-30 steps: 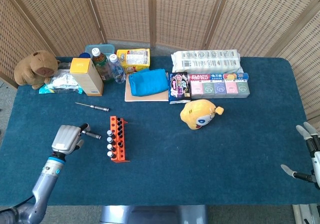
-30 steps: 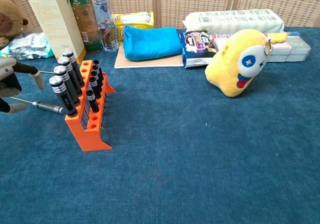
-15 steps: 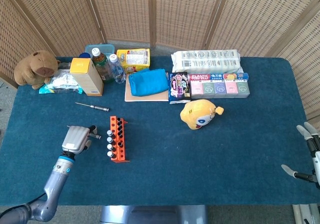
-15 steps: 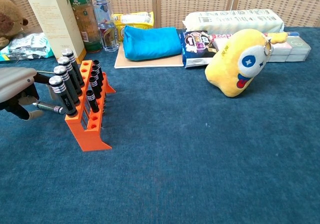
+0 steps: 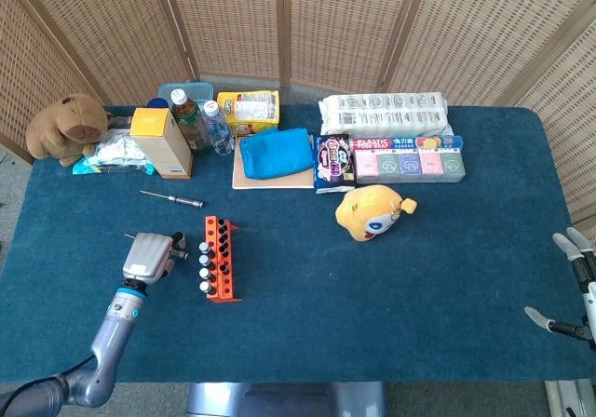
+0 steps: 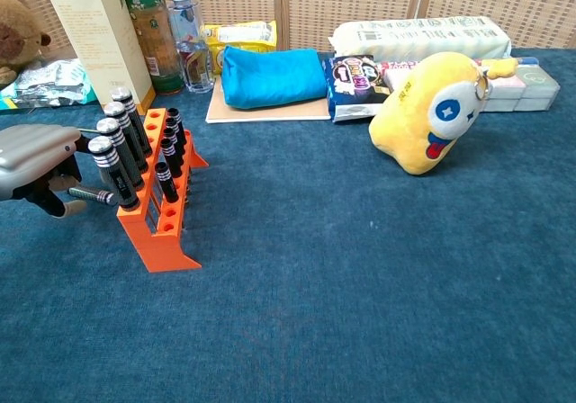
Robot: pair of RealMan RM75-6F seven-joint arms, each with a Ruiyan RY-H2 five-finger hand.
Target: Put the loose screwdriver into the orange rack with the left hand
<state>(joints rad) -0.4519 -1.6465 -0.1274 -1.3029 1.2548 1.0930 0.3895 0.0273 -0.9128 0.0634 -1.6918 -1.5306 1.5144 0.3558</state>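
The orange rack point(image 5: 220, 259) point(image 6: 160, 216) stands left of centre with several black-handled screwdrivers upright in it. My left hand point(image 5: 149, 254) point(image 6: 34, 165) is close to the rack's left side. It grips a screwdriver point(image 6: 94, 194) that lies level, with its black handle pointing at the rack and almost touching it. A second, loose screwdriver point(image 5: 172, 197) lies flat on the cloth behind the rack. At the table's right edge my right hand point(image 5: 575, 282) hangs with fingers spread, holding nothing.
Along the back stand a yellow box point(image 5: 161, 141), two bottles point(image 5: 200, 124), a blue pouch point(image 5: 276, 152), snack packs point(image 5: 406, 161) and a tissue pack point(image 5: 384, 114). A brown plush point(image 5: 67, 127) sits far left, a yellow plush point(image 5: 372, 210) right of the rack.
My left hand has moved right toward the rack, while the screwdriver has stayed where it lay. The handle still sits right beside the rack's left side. The right hand has not moved.
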